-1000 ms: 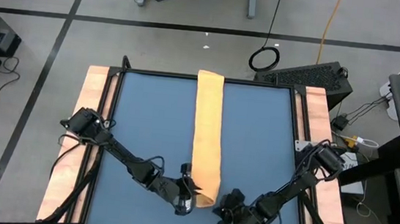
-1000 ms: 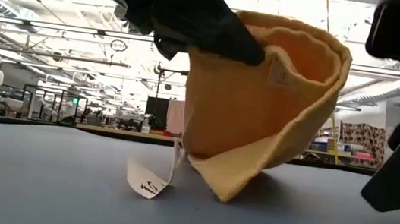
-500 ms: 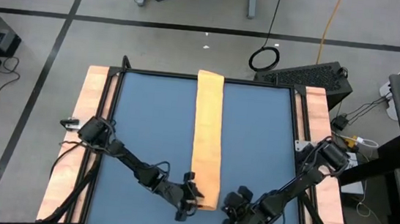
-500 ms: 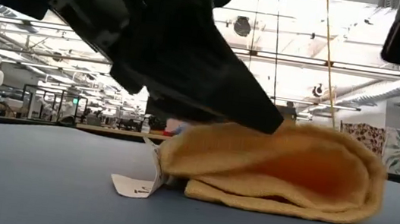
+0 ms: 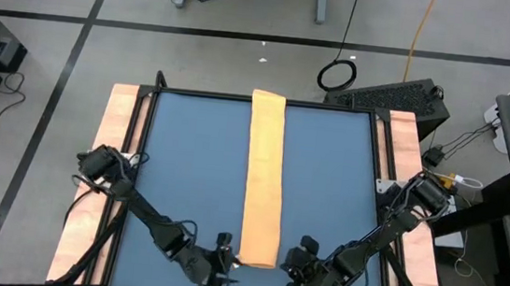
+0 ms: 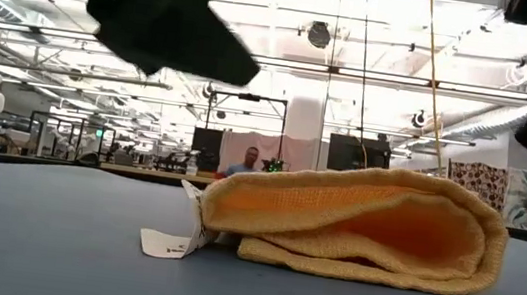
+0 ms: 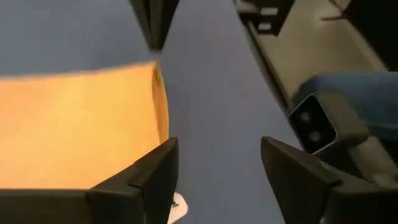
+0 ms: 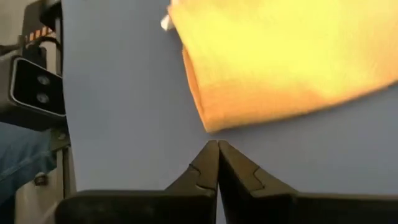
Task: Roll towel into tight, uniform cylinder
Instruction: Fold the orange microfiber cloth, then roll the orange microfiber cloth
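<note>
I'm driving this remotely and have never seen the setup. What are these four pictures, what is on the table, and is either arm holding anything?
Two dark robot arms work at a blue table. One camera looks straight down, one sits at table height, and one rides on each wrist. A folded orange-yellow towel lies flat in a long strip down the middle, its white tag at the near end. The left gripper is open beside that end, holding nothing. The right gripper is shut and empty on the other side.
</note>
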